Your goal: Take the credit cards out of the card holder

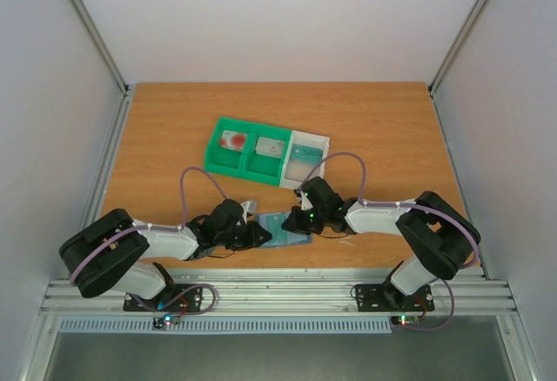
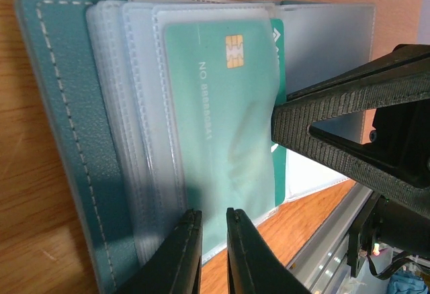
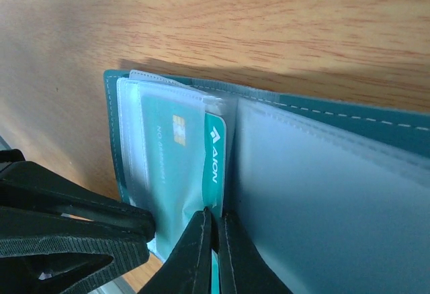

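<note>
The dark teal card holder (image 1: 283, 227) lies open on the table near the front edge. In the left wrist view its cover (image 2: 54, 106) and clear sleeves show, with a teal-green credit card (image 2: 222, 106) in the top sleeve. My left gripper (image 2: 213, 215) is nearly closed on that sleeve's near edge. My right gripper (image 3: 216, 217) is shut on the exposed edge of the teal-green card (image 3: 213, 153), which sticks a little out of the sleeve beside the holder's grey-blue pocket (image 3: 336, 193). The two grippers (image 1: 252, 229) (image 1: 300, 218) face each other across the holder.
A green-and-white bin tray (image 1: 209, 151) stands behind the holder. It holds a white-pink card with red marks (image 1: 232, 140), a grey card (image 1: 271, 147) and a pale card (image 1: 302, 162). The table's metal front rail (image 1: 278, 292) is close in front of the holder.
</note>
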### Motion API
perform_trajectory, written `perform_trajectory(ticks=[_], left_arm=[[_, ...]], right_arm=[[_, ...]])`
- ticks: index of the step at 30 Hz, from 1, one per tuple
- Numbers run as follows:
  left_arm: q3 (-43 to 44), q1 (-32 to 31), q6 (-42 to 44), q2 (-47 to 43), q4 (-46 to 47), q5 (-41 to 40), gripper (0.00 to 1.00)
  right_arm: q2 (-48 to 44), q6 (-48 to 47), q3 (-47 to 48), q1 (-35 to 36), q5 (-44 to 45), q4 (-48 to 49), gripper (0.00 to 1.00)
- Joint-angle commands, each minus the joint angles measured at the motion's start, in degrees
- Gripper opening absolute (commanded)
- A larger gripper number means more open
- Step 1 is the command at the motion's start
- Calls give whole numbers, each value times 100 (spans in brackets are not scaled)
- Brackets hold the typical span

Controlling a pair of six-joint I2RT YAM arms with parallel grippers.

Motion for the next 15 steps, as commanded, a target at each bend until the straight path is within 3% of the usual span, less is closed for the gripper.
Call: perform_trajectory(ticks=[1, 7, 11, 15], left_arm=[[-137, -9, 45, 136, 115, -176, 13], [-122, -9, 63, 210, 61, -171, 12], [-137, -9, 63, 198, 5, -219, 12], [-180, -9, 51, 165, -27, -270, 12]], right_arm=[[-89, -132, -76, 60, 60, -15, 1], [-121, -130, -98, 15, 93, -35, 2], [-123, -116, -103, -26, 80, -80, 9], [-151, -116, -153, -43, 60, -35, 7]])
